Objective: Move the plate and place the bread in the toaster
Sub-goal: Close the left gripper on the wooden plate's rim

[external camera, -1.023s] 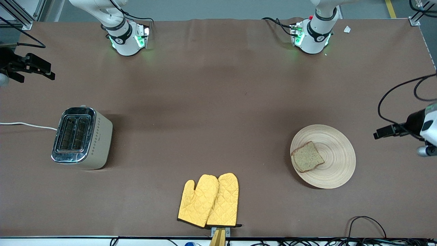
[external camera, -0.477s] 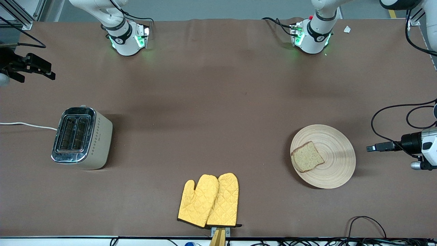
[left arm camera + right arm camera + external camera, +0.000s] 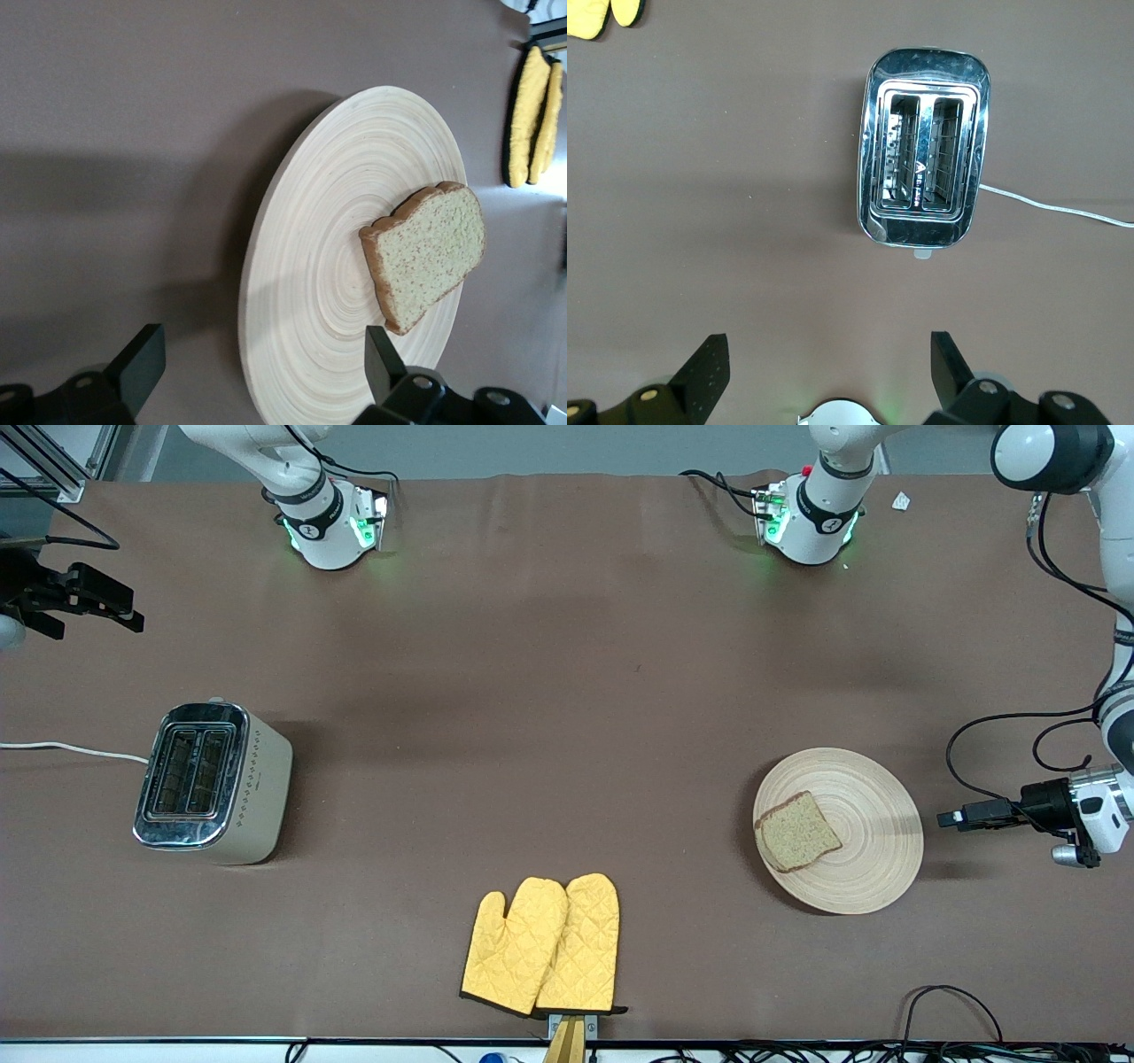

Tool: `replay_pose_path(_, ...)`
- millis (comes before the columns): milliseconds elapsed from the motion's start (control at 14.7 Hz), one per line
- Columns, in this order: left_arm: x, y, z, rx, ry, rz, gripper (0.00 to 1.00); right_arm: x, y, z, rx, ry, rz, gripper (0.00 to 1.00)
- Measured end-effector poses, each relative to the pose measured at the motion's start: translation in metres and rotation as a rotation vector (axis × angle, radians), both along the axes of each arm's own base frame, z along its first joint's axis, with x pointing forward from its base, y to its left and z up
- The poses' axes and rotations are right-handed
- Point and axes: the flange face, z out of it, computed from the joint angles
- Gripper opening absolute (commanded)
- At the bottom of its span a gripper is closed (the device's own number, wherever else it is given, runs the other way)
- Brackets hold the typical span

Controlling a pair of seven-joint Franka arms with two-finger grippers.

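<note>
A brown speckled bread slice (image 3: 798, 831) lies on a round pale wooden plate (image 3: 873, 859) toward the left arm's end of the brown table (image 3: 567, 691). The left gripper (image 3: 950, 817) hangs beside the plate, jaws wide, empty. The right gripper (image 3: 133, 617) waits, spread empty, over the table near the chrome-topped cream toaster (image 3: 213, 782).

- The toaster (image 3: 213, 782) stands on the desk (image 3: 549, 717) at the frame's middle left.
- The bread (image 3: 797, 831) lies on the plate (image 3: 873, 859), middle right.
- Oven mitts (image 3: 542, 945) lie at bottom centre.

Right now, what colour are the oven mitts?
Yellow quilted oven mitts with dark trim, clearest in the front view.
</note>
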Motion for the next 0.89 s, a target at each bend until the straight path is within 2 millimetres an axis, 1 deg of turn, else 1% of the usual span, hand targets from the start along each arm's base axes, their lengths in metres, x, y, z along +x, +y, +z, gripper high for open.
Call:
replay_pose_path(136,-0.006,0.004,-0.024,-0.032,-0.036,-0.034,0.84,0.0,0.0,0.0,0.0,0.003,0.0,1.0)
replay_pose_path(205,-0.007,0.003,-0.032,-0.041,-0.048,-0.05,0.83,0.0,0.0,0.0,0.0,0.003,0.0,1.0)
replay_pose_path(273,-0.006,0.001,-0.035,-0.046,-0.056,-0.062,0.81,0.0,0.0,0.0,0.0,0.003,0.0,1.0)
replay_pose_path(477,-0.003,-0.012,-0.036,-0.063,-0.077,-0.103,0.73,-0.001,0.0,0.0,0.0,0.005,0.0,1.0)
replay_pose_path(614,-0.001,-0.021,-0.037,-0.078,-0.078,-0.116,0.63,-0.001,0.0,0.0,0.0,0.005,0.0,1.0)
replay_pose_path(750,-0.001,-0.025,-0.041,-0.087,-0.074,-0.121,0.55,-0.001,0.0,0.0,0.0,0.005,0.0,1.0)
replay_pose_path(886,-0.003,-0.026,-0.049,-0.093,-0.065,-0.121,0.42,-0.001,0.0,0.0,0.0,0.005,0.0,1.0)
